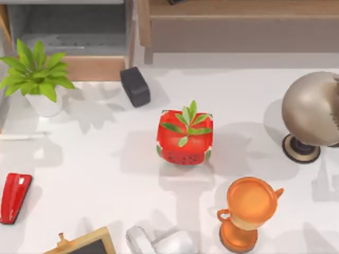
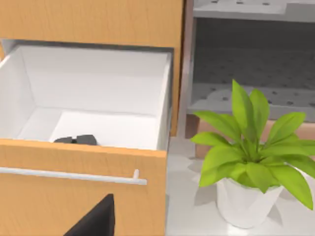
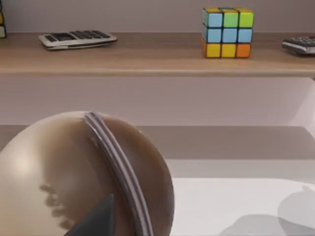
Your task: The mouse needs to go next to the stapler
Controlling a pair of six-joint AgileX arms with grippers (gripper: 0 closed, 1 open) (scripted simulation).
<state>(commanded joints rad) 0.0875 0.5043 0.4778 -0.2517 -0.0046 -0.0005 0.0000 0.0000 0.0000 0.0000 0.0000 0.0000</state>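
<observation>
A dark fingertip of the left gripper (image 2: 96, 219) juts into the lower edge of the left wrist view, and a like dark tip of the right gripper (image 3: 98, 219) shows in the right wrist view.

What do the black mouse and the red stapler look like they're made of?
The mouse looks like matte plastic or rubber: dull black, no glints. The stapler looks like glossy plastic or painted metal: shiny red, with a bright white-silver streak on top. Neither look settles it.
</observation>
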